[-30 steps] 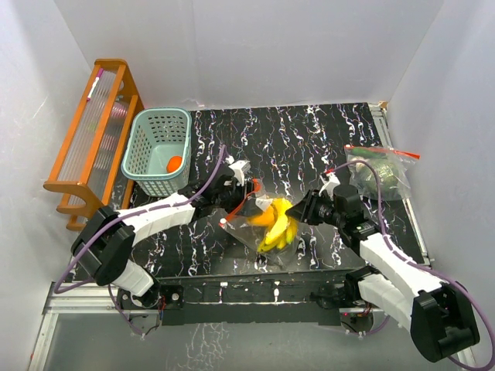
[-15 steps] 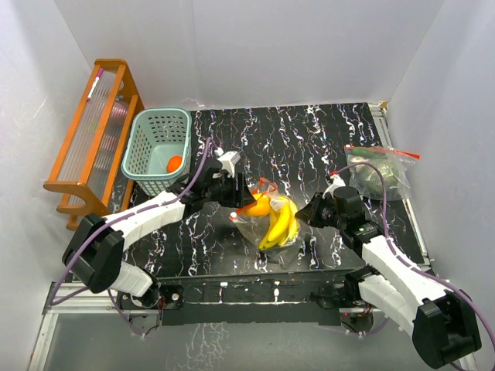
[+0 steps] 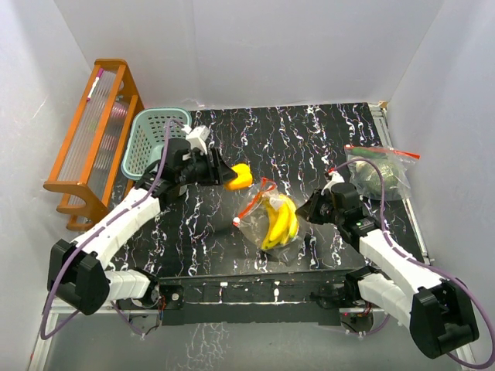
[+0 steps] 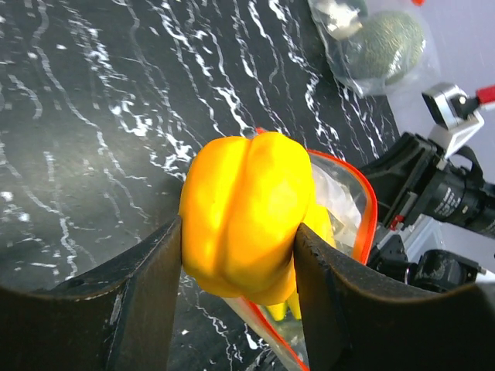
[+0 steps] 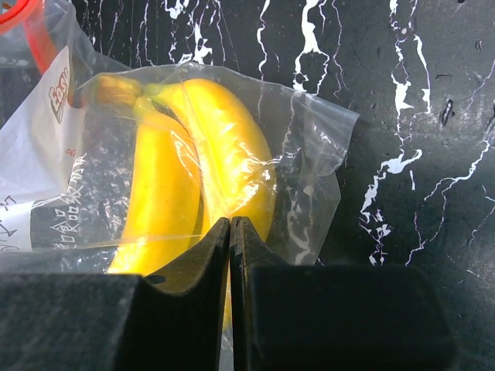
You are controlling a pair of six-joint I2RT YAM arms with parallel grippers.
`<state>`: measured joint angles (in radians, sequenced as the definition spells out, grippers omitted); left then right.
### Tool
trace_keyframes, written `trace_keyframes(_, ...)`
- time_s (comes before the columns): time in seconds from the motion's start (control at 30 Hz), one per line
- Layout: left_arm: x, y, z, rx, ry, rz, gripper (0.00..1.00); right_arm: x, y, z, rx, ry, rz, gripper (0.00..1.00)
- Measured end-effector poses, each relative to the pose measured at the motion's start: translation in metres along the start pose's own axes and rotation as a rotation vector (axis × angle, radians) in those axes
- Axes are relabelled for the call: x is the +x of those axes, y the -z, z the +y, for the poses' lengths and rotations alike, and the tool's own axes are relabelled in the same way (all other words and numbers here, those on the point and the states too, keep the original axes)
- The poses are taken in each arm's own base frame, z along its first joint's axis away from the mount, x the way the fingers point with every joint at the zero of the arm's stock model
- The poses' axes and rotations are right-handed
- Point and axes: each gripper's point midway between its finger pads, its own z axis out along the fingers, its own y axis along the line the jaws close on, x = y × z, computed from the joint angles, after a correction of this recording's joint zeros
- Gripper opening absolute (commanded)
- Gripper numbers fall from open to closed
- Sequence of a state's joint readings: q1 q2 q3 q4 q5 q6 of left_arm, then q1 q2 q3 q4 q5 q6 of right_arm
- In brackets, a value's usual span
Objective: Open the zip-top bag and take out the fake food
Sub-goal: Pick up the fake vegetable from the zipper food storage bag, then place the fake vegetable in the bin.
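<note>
My left gripper (image 3: 232,177) is shut on the yellow-orange bell pepper (image 3: 240,176) and holds it above the mat, between the teal basket and the bag. In the left wrist view the pepper (image 4: 246,212) sits clamped between both fingers (image 4: 147,286). The clear zip-top bag (image 3: 272,224) with its red zip open lies mid-table, holding the yellow banana bunch (image 3: 280,220). My right gripper (image 3: 308,209) is shut on the bag's right edge. In the right wrist view its tips (image 5: 232,222) pinch the plastic over the bananas (image 5: 193,170). No orange shows.
The teal slatted basket (image 3: 147,147) stands back left, partly behind my left arm. An orange wooden rack (image 3: 91,139) lines the left wall. A second sealed bag with pale greenish pieces (image 3: 383,171) lies at the right edge. White walls enclose the black marbled mat (image 3: 294,139).
My left gripper has pulled the bell pepper out of the bag and carried it left and back toward the basket. The right gripper has closed on the bag.
</note>
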<state>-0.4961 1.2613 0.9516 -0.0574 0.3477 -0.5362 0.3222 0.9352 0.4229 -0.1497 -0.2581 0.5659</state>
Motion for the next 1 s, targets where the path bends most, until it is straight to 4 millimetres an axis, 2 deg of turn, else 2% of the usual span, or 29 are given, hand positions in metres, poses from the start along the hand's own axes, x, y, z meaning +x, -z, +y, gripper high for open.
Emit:
trace_keyframes(0.13,-0.029,0.011,0.02,-0.07,0.032,-0.058,0.39,-0.001,-0.002,0.0,-0.003,0.004,-0.003,0.08)
trace_keyframes(0.33,-0.094,0.045,0.068,-0.213,0.09,-0.219,0.41,-0.002,-0.002,0.0,-0.007,0.015,-0.004,0.08)
trace_keyframes(0.47,-0.127,0.08,0.116,-0.337,0.152,-0.33,0.4,-0.002,-0.001,0.0,-0.008,0.023,-0.006,0.08)
trace_keyframes(0.53,-0.132,0.095,0.139,-0.412,0.187,-0.364,0.41,-0.002,-0.001,0.0,-0.008,0.026,-0.006,0.08)
trace_keyframes(0.6,-0.133,0.105,0.156,-0.476,0.209,-0.379,0.48,-0.002,0.0,0.0,-0.009,0.031,-0.006,0.08)
trace_keyframes(0.63,-0.131,0.108,0.162,-0.503,0.214,-0.381,0.55,-0.001,0.002,0.001,-0.01,0.035,-0.005,0.08)
trace_keyframes(0.73,-0.126,0.113,0.171,-0.557,0.212,-0.368,0.85,-0.002,0.006,0.003,-0.016,0.045,-0.013,0.08)
trace_keyframes(0.77,-0.124,0.114,0.173,-0.568,0.209,-0.362,0.9,-0.003,0.007,0.003,-0.019,0.047,-0.018,0.08)
trace_keyframes(0.87,-0.121,0.116,0.176,-0.593,0.205,-0.355,0.93,-0.004,0.01,0.005,-0.023,0.05,-0.026,0.08)
trace_keyframes(1.0,-0.124,0.121,0.174,-0.6,0.189,-0.369,0.76,-0.004,0.011,0.004,-0.019,0.049,-0.028,0.08)
